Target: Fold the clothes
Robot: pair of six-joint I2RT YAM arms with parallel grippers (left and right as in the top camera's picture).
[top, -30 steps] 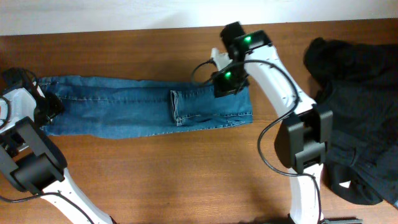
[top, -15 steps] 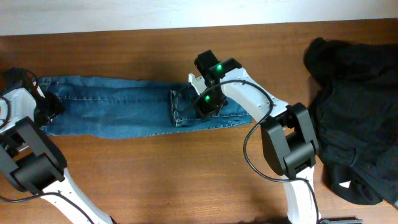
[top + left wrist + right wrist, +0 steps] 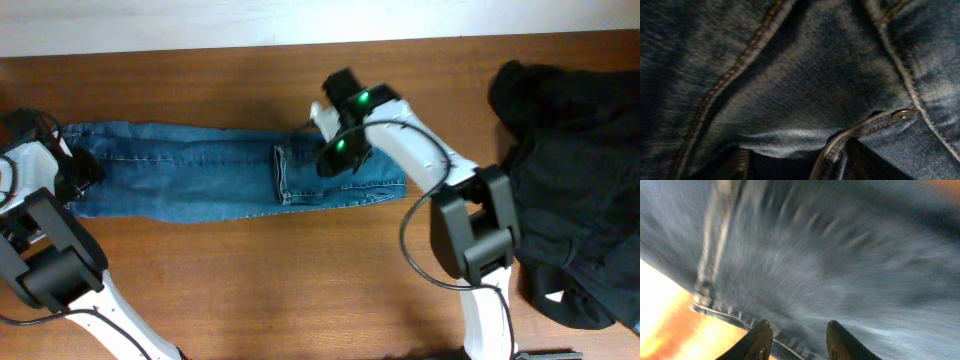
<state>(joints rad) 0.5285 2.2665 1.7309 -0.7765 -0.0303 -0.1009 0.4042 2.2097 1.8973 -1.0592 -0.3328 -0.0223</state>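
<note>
The jeans [image 3: 200,180] lie flat in a long strip on the far half of the worktop [image 3: 250,290], running from its left edge to about the middle. Near their right end a stitched hem crosses the strip, where one layer of denim lies on another. A heap of black clothes [image 3: 570,170] sits at the right edge of the worktop, well apart from the jeans. The right claw [image 3: 335,155] hangs over the right end of the jeans, just right of that hem. In its own blurred camera view the right claw [image 3: 797,340] is spread, its two fingers [image 3: 761,339] apart with nothing pinched between them. Below them are denim [image 3: 840,255] and a strip of bare worktop [image 3: 670,320] beyond a seamed edge. The left claw [image 3: 78,170] is at the left end of the jeans, by the left edge of the worktop. Its camera shows only close denim [image 3: 805,85], tan stitching and a metal rivet [image 3: 903,114], so I cannot tell whether it is spread or pinching.
</note>
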